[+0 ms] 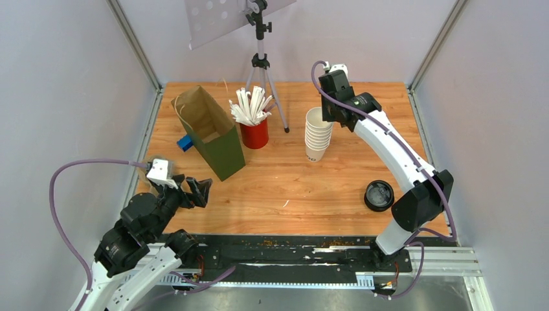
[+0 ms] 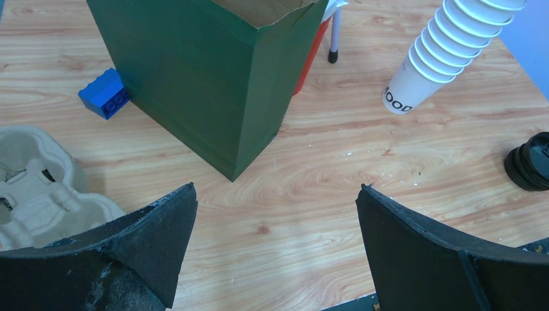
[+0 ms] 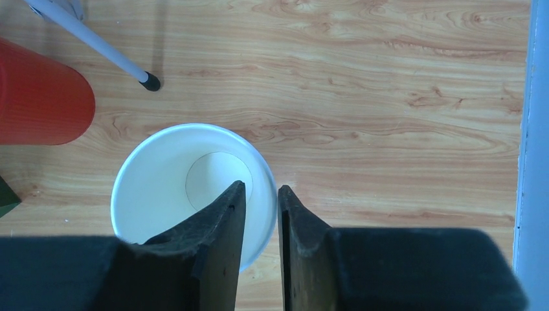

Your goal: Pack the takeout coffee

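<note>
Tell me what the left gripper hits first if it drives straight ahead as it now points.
Probably the near corner of the green paper bag; the left gripper is open, with bare table before it. Depth is uncertain.

Wooden table (image 1: 285, 188), pale walls (image 1: 65, 97)

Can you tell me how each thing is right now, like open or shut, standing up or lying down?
green paper bag: upright, top open
stack of white cups: upright, lidless
black lid: flat on table, apart from cups
red cup: upright, holding straws
left gripper: open, holding nothing
right gripper: closed on top cup's rim
</note>
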Controlling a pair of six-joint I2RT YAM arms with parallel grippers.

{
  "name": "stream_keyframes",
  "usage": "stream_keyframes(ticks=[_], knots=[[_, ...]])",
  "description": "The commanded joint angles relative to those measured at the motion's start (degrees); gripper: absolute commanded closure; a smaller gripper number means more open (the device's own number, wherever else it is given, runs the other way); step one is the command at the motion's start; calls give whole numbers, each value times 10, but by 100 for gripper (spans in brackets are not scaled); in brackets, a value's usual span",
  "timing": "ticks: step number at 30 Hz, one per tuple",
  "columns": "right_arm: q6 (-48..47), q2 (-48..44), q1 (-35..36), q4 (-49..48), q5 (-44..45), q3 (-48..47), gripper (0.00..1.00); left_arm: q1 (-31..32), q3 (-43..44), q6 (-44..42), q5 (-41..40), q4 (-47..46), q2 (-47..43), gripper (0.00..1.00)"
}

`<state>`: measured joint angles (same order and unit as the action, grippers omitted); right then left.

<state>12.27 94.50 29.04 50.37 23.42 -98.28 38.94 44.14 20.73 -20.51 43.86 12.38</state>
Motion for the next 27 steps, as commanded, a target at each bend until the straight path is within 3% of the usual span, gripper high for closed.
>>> stream_keyframes(ticks=[1, 7, 22, 23, 25, 27], knots=[[-12, -1, -5, -7, 3, -4, 76, 1, -4, 7, -10, -17, -4, 0], [-18, 2, -7, -1, 3, -14, 100, 1, -4, 7, -11, -17, -4, 0], [-13, -12, -18, -3, -27, -45, 100, 1, -4, 7, -11, -17, -2, 0], [-12, -11, -19, -3, -30, -44, 99, 1, -4, 7, -11, -17, -2, 0], [-11, -5, -20, 1, -30, -41, 80, 1, -4, 7, -13, -17, -2, 0], [-14, 5, -22, 13, -25, -42, 71, 1, -5, 7, -12, -17, -2, 0]])
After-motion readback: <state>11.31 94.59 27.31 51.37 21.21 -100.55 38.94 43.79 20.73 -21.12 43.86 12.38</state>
